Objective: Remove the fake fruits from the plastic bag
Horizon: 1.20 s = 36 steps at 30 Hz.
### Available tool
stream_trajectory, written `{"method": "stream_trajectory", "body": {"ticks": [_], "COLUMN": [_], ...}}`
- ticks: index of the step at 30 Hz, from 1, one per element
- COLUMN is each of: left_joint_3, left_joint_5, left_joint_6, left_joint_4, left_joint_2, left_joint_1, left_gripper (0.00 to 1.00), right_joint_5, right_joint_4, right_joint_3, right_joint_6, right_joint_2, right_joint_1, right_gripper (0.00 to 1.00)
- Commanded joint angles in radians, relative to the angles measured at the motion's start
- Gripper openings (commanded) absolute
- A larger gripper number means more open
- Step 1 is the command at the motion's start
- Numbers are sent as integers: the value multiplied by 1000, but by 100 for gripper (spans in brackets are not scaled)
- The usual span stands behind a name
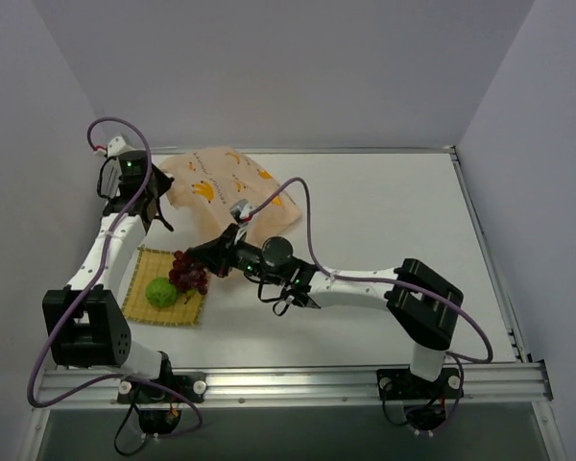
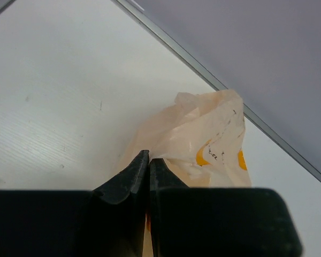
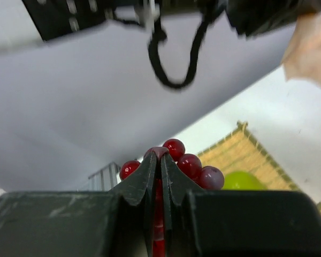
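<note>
The peach plastic bag (image 1: pixel 221 187) with banana prints lies at the back left of the table. My left gripper (image 1: pixel 159 206) is shut on the bag's left edge; in the left wrist view its jaws (image 2: pixel 148 156) pinch the crinkled plastic (image 2: pixel 203 136). My right gripper (image 1: pixel 205 256) is shut on the bunch of dark red grapes (image 1: pixel 188 272) and holds it over the back edge of the yellow mat (image 1: pixel 144 267). The grapes (image 3: pixel 191 163) bulge around its fingertips (image 3: pixel 159 155). A round green fruit (image 1: pixel 160 291) sits on the mat and also shows in the right wrist view (image 3: pixel 241 180). The pear-like fruit is out of view.
The woven mat (image 3: pixel 251 152) lies at the front left, just in front of the bag. The right arm's purple cable (image 1: pixel 307 226) arcs over the bag's right side. A metal rail (image 1: pixel 480 240) borders the table's right edge.
</note>
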Motion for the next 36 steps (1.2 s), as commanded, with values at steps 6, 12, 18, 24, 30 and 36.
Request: {"method": "stream_trajectory", "body": {"ticks": [6, 12, 18, 24, 30, 36], "left_joint_3": [50, 47, 30, 18, 7, 1], "left_joint_5": [66, 71, 89, 94, 92, 83], "left_joint_6": [40, 61, 60, 60, 57, 58], "left_joint_4": [-42, -62, -57, -53, -48, -51], "left_joint_2": [5, -22, -65, -84, -76, -78], "left_joint_1": [64, 66, 64, 63, 60, 43], "left_gripper": [2, 4, 4, 4, 4, 4], "right_joint_5": [77, 105, 122, 116, 131, 174], "right_joint_4": [22, 5, -34, -55, -37, -32], "right_joint_3": [48, 102, 159, 199, 185, 150], "right_joint_6": [-51, -63, -83, -108, -85, -94], "right_joint_2": [69, 188, 265, 322, 380, 373], "right_joint_1": [118, 137, 137, 132, 117, 108], "right_gripper": [0, 0, 0, 0, 0, 10]}}
